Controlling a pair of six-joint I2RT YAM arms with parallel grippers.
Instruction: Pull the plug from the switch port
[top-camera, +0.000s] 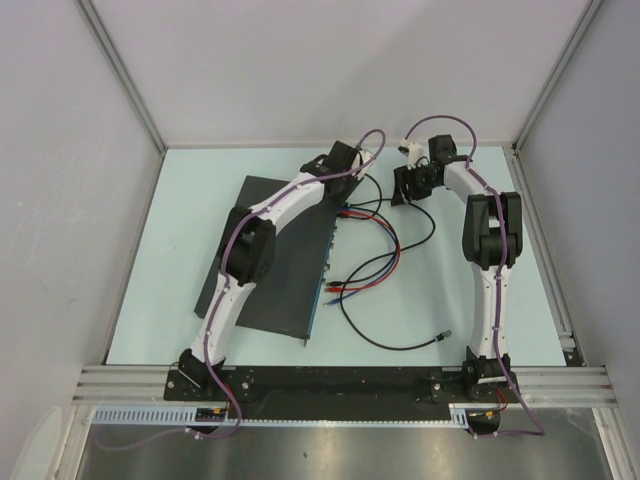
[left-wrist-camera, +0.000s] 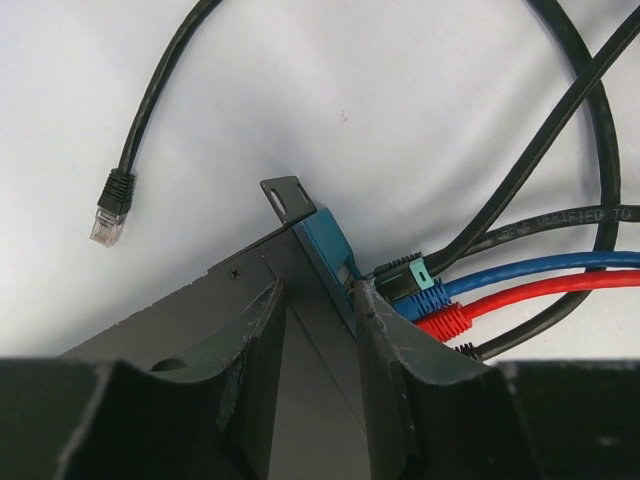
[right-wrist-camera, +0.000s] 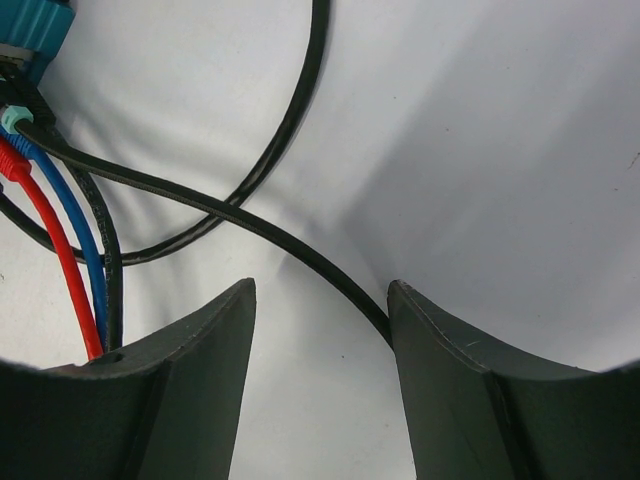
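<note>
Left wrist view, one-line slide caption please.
Left gripper straddling the flat black switch box's blue port face, beside plugged-in black, blue and red cables; loose black cable lies apart.

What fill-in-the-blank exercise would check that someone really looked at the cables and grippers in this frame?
1. On the switch, the plug seated between the black plug and the red plug is ___.
2. The cable passing between the spread fingers of the right gripper is ___.
3. The fingers of the left gripper sit either side of the front edge of the ___.
Missing words: blue; black; switch.
</note>
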